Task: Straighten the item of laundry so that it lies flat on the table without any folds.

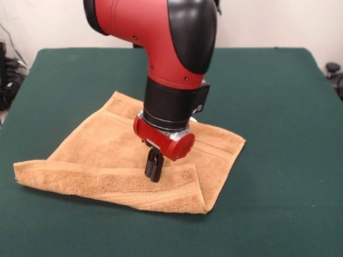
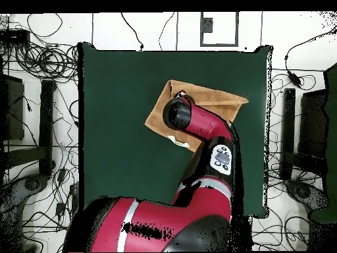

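Gripper (image 1: 154,172) looked pressed together, tips down on the folded-over front flap of the towel (image 1: 96,160) mid-table (image 1: 278,107); risk was pinching both layers & dragging the fold w/o opening it.

The red arm (image 2: 197,122) covers part of the towel (image 2: 210,100) on the green table (image 2: 118,99).

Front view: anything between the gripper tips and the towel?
Nothing. The gripper, closed, comes down onto the folded-over flap of the towel, with no other object between them. The overhead view hides that spot under the arm.
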Tool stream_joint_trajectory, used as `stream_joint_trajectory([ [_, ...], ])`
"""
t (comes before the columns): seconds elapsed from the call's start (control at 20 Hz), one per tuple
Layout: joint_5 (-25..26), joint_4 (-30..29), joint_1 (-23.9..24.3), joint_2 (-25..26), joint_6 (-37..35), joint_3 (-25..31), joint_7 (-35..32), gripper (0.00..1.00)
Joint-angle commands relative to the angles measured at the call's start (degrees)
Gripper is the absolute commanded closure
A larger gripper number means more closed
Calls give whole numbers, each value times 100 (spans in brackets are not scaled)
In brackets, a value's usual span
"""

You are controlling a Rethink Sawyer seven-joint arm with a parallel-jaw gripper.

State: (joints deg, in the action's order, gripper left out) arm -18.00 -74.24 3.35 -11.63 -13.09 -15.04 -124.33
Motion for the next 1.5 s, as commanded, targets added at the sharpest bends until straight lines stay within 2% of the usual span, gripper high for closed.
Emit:
stream_joint_trajectory([
  [0.05, -73, -105, -102, 436, -853, 374, -751, 100],
  [0.35, -44, -393, 11, 119, -850, 557, -691, 100],
  [0.85, -58, -424, -91, -216, -1239, 525, -695, 100],
  [1.5, -70, -490, 20, -89, -1059, 745, -697, 100],
])
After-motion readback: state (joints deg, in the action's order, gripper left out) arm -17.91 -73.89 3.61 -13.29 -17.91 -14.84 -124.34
